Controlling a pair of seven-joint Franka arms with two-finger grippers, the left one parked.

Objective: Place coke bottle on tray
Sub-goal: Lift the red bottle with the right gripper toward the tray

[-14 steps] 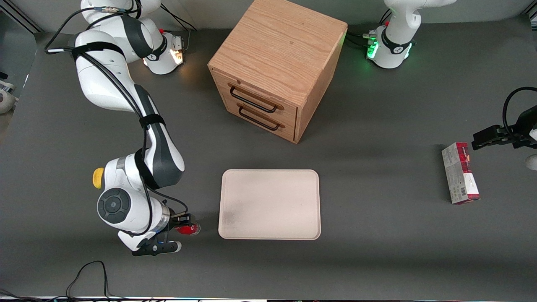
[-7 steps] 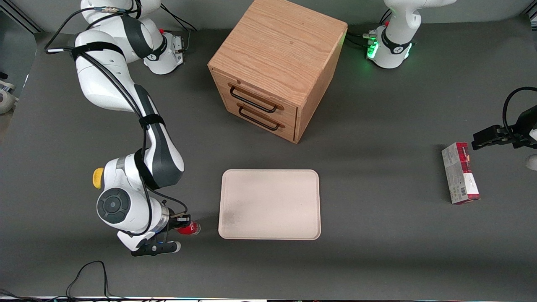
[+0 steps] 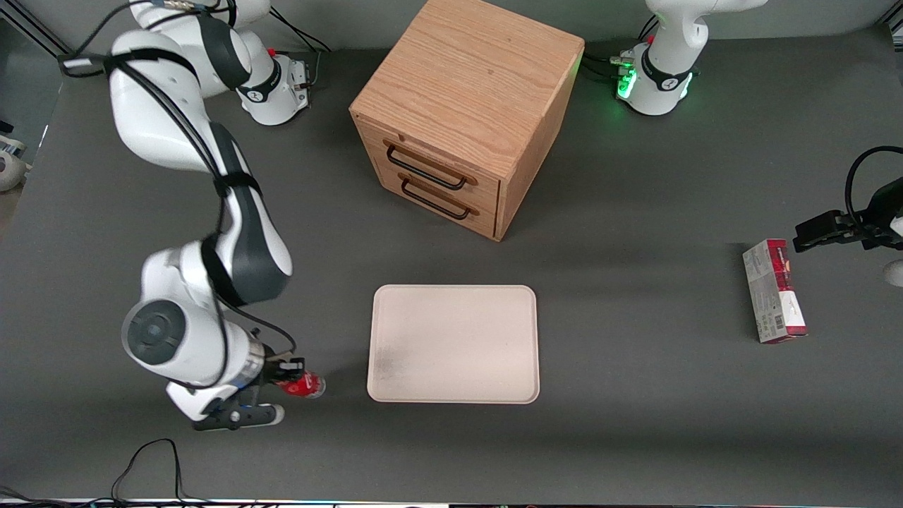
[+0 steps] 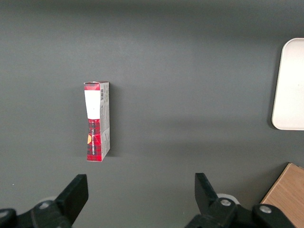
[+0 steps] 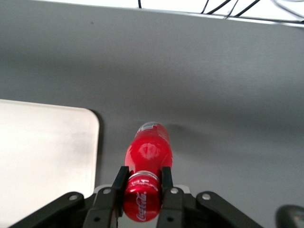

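My right gripper is shut on the coke bottle, a small red bottle with a red cap; both fingers press on its neck just under the cap. The bottle hangs lifted above the dark table, its clear base pointing away from the wrist. It sits a short way off the cream-white tray, toward the working arm's end of the table and level with the tray's edge nearest the front camera. Nothing lies on the tray.
A wooden drawer cabinet with two closed drawers stands farther from the front camera than the tray. A red-and-grey carton lies toward the parked arm's end of the table. A black cable loops near the table's front edge.
The arm has risen, carrying the coke bottle up off the table with it.
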